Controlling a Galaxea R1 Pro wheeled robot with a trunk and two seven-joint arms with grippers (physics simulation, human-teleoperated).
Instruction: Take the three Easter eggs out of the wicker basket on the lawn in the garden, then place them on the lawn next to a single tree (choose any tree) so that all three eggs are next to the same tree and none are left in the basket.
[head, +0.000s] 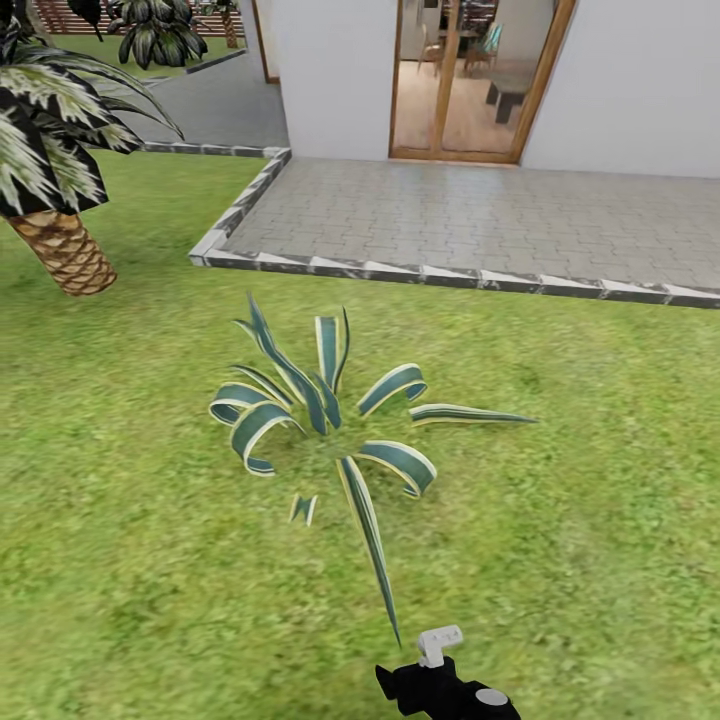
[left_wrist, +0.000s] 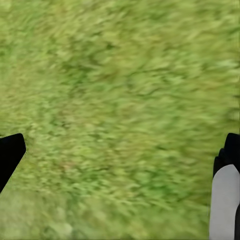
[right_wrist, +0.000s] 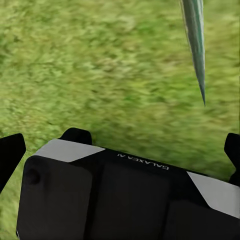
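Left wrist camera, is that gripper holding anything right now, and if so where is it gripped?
Nothing is held. The left gripper stands wide open, with bare lawn between its fingertips.

The lawn (head: 140, 560) is matt, mottled green grass with a rough, tufted look, and the striped plant (head: 325, 415) growing from it has smooth, slightly glossy blue-green leaves edged in cream. At far left the palm trunk (head: 65, 252) is scaly, rough and brown, while the patio (head: 480, 215) is matt grey paving with a pale stone kerb, backed by smooth white walls (head: 335, 75) and a warm wooden door frame (head: 535, 85). The claw body (right_wrist: 120, 200) looks like matt black plastic with pale grey panels.
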